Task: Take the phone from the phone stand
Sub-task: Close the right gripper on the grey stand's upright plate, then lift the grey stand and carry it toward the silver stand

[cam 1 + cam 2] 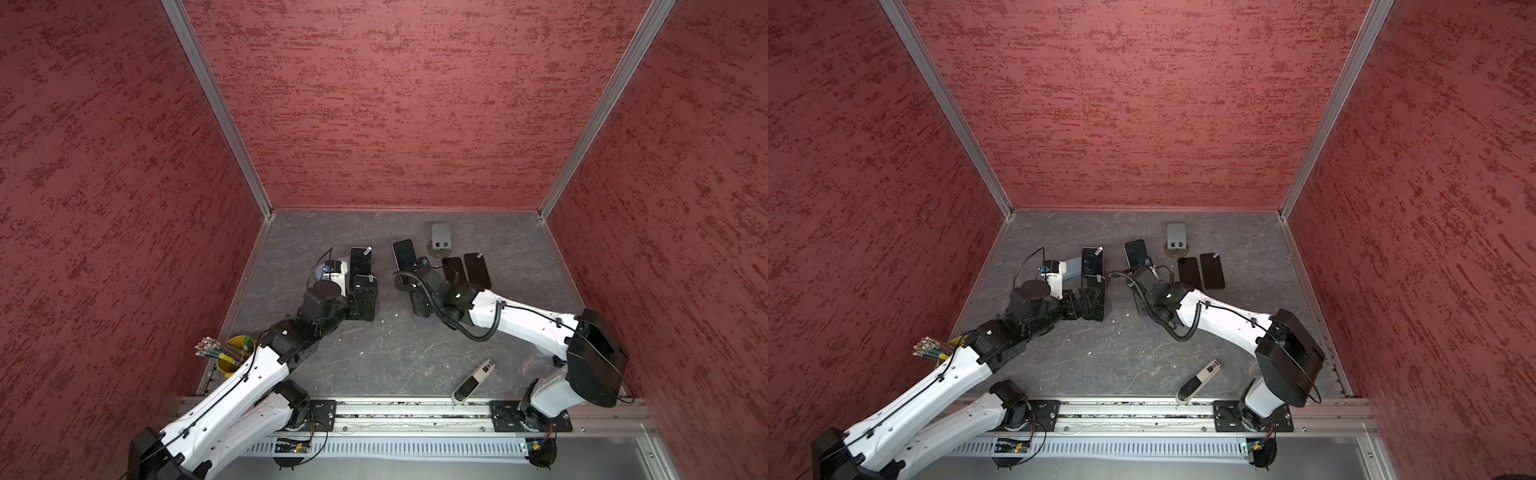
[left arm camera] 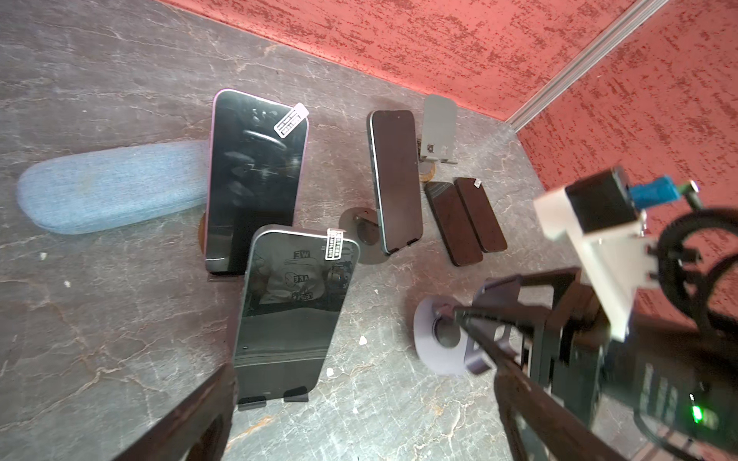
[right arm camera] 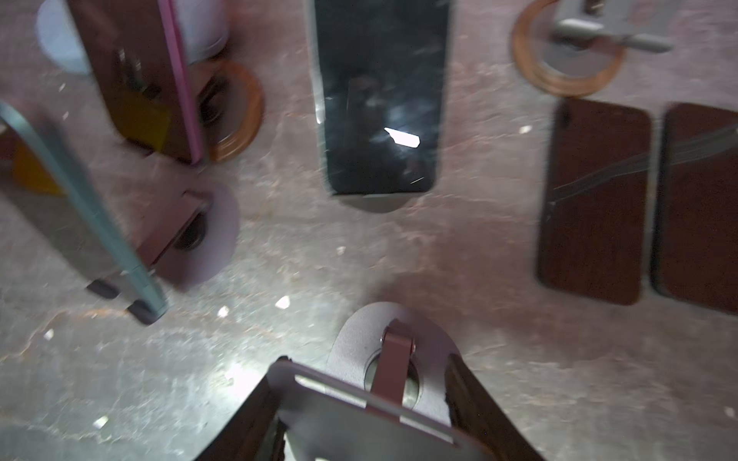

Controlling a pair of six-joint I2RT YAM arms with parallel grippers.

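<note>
Three phones lean on stands: a pink-edged phone (image 2: 255, 179), a dark phone (image 2: 395, 179) and, nearest, a grey-edged phone (image 2: 291, 311) (image 1: 365, 284). My left gripper (image 2: 359, 403) (image 1: 365, 305) is open. The nearest phone's lower end and its stand's lip sit just inside one finger (image 2: 199, 415), apart from it. My right gripper (image 3: 367, 383) (image 1: 415, 301) is shut on the back plate of a purple-grey phone stand (image 3: 359, 423) (image 2: 435, 339). Its round base is lifted off the table. No phone shows on that stand.
An empty grey stand (image 1: 441, 237) is at the back. Two dark phones (image 1: 454, 270) (image 1: 478, 270) lie flat beside it. A blue fabric case (image 2: 112, 187) lies behind the pink-edged phone. A yellow cup of pens (image 1: 232, 357) and a white remote (image 1: 473, 380) sit near the front rail.
</note>
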